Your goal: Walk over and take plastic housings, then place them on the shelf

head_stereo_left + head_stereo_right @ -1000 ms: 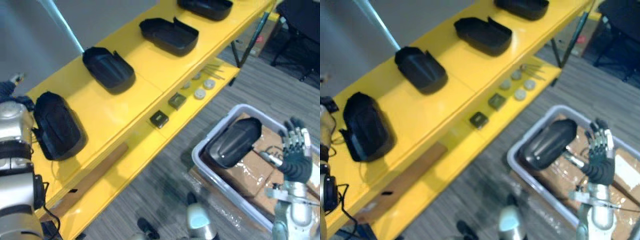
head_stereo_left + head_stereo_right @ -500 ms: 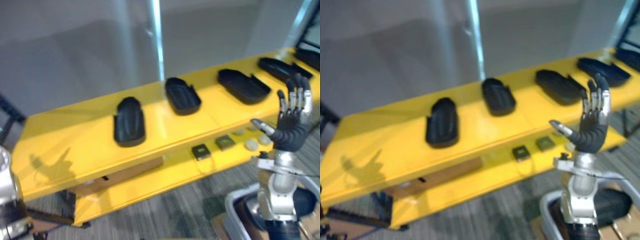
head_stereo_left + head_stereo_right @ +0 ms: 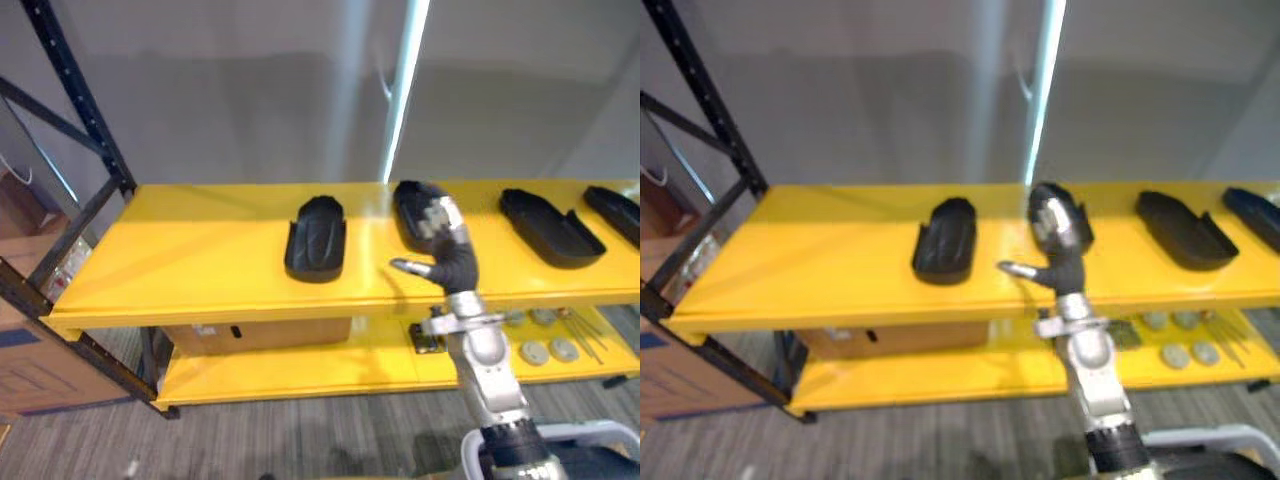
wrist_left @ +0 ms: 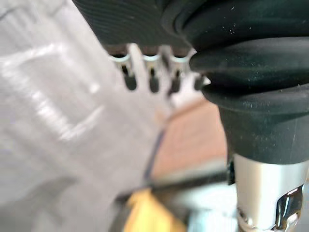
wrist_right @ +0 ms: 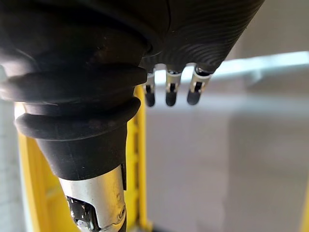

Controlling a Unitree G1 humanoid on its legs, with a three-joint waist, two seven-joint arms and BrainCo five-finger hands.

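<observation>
Several black plastic housings lie in a row on the yellow shelf [image 3: 200, 265]: one near the middle [image 3: 316, 238], one partly behind my right hand [image 3: 408, 200], and two further right [image 3: 550, 226] [image 3: 612, 208]. My right hand [image 3: 447, 250] is raised in front of the shelf, fingers straight up and thumb out to the side, open and holding nothing. Its straight fingers [image 5: 169, 92] also appear in the right wrist view against the grey wall. My left hand [image 4: 153, 77] appears in the left wrist view with straight, empty fingers.
The lower shelf carries small grey discs [image 3: 545, 352], a dark square part [image 3: 428, 338] and a cardboard box [image 3: 255, 335]. A black rack upright [image 3: 75, 90] stands at the left, with brown cartons [image 3: 40, 360] beside it. A grey bin rim [image 3: 590, 432] shows at the bottom right.
The camera has swung, so the shelf is now face on. My right hand stays raised and open and now stands in front of the second housing.
</observation>
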